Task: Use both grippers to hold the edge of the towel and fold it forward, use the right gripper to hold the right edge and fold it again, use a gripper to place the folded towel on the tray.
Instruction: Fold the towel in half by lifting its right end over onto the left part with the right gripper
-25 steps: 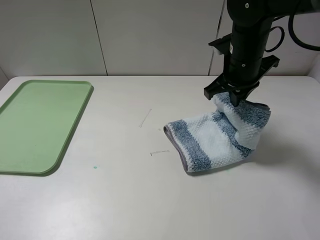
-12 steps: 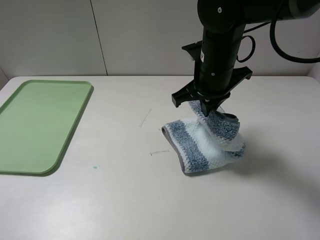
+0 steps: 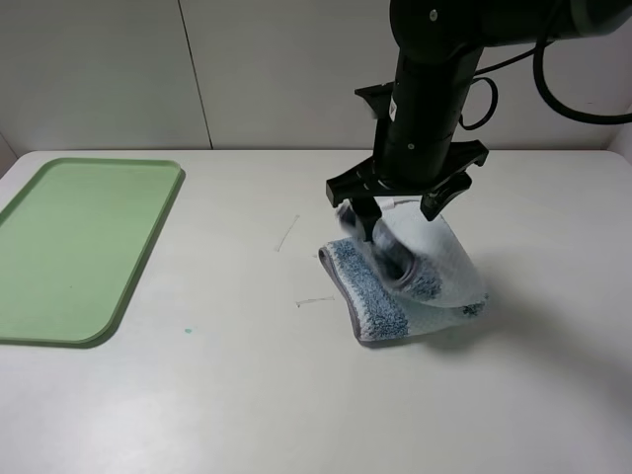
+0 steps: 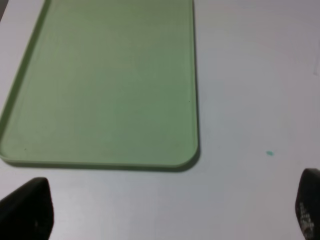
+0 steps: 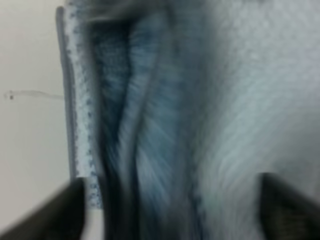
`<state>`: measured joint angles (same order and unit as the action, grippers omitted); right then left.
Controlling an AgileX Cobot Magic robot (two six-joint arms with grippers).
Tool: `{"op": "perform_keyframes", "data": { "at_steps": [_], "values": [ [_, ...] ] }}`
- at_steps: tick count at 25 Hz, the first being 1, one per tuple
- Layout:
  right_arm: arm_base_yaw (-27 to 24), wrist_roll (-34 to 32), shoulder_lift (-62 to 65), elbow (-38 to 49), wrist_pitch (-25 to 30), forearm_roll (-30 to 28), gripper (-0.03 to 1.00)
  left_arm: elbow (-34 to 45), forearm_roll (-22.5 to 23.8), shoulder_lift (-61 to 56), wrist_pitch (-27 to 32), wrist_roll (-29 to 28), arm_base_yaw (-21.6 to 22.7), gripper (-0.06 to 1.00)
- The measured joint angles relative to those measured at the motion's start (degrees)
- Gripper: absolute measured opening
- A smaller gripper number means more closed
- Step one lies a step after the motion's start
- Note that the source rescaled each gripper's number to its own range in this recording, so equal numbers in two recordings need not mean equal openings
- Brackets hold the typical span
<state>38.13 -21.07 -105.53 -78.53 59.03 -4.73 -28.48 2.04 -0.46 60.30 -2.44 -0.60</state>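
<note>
A white table fills most of the exterior high view. The pale-green tray lies flat at the left edge of that frame, with nothing on it. The black right arm comes down from the upper right to just right of centre.

Under it the towel sits on the table in a loose, partly folded heap, right of centre and well apart from the tray. Its top flap is white and bulging, and a blue-grey stripe shows along the lower left side.

The right gripper hangs just over the heap with its jaws spread. In the right wrist view both fingertips sit at the bottom corners, with blurred towel between them and not pinched. The grey hem runs down the left of that frame.

In the left wrist view the left gripper stands wide apart over bare table, with the tray filling the upper left.

A teal speck and two thin scratches mark the table between tray and towel.
</note>
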Motion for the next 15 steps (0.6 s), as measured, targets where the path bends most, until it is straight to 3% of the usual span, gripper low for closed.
{"op": "perform_keyframes", "data": {
  "at_steps": [3, 9, 15],
  "values": [
    [0.0, 2.04, 0.0, 0.0, -0.98, 1.64, 0.98, 0.0, 0.0, 0.0, 0.0, 0.0, 0.0, 0.97],
    [0.0, 2.88, 0.0, 0.0, -1.08, 1.82, 1.0, 0.0, 0.0, 0.0, 0.0, 0.0, 0.0, 0.97],
    [0.0, 3.94, 1.98, 0.0, 5.37, 2.0, 1.0, 0.0, 0.0, 0.0, 0.0, 0.0, 0.0, 0.97]
  ]
}}
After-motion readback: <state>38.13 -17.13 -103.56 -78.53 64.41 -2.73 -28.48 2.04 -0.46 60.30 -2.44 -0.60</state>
